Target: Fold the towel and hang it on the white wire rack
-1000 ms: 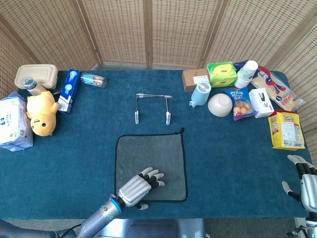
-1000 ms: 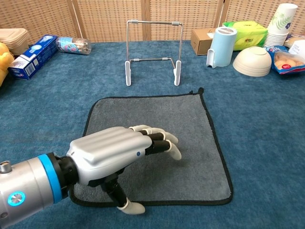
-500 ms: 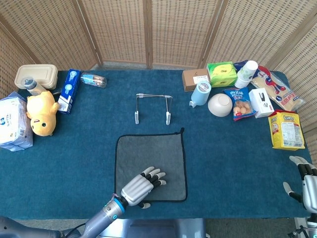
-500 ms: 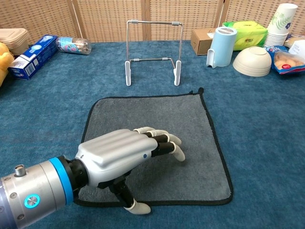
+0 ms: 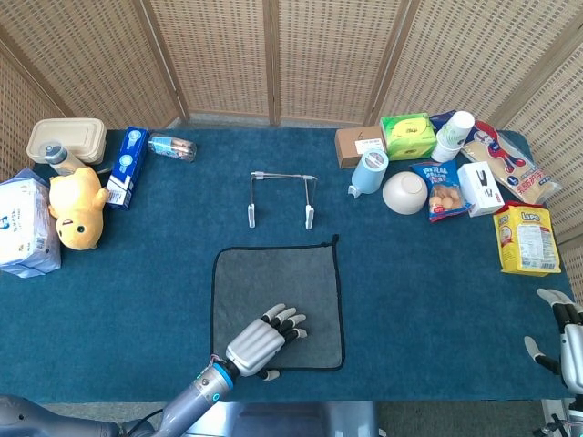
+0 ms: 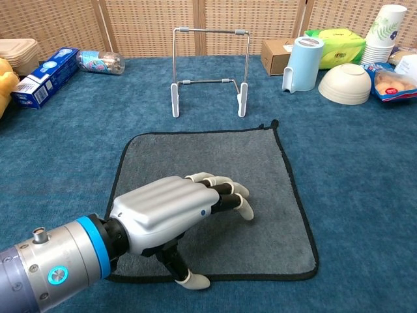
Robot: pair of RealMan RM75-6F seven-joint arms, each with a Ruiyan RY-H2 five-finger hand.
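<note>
A grey towel (image 5: 278, 291) (image 6: 221, 169) with a black hem lies flat and unfolded on the blue table, a small loop at its far right corner. The white wire rack (image 5: 281, 198) (image 6: 209, 68) stands upright just beyond it. My left hand (image 5: 262, 339) (image 6: 172, 218) lies palm down over the towel's near edge, fingers stretched forward on the cloth and the thumb at the hem; it holds nothing. At the table's right front corner my right hand (image 5: 567, 335) is held up above the table, fingers apart, holding nothing.
On the left sit a yellow plush toy (image 5: 75, 209), a tissue pack (image 5: 25, 226), a blue box (image 5: 126, 167) and a lidded container (image 5: 64, 138). At the right are a white bowl (image 5: 404, 192), a blue jug (image 5: 369, 171), snack bags and a yellow box (image 5: 525, 238).
My left hand has slid a little toward the right along the towel's near edge. The right hand has stayed at about the same height at the table corner. The towel has not moved.
</note>
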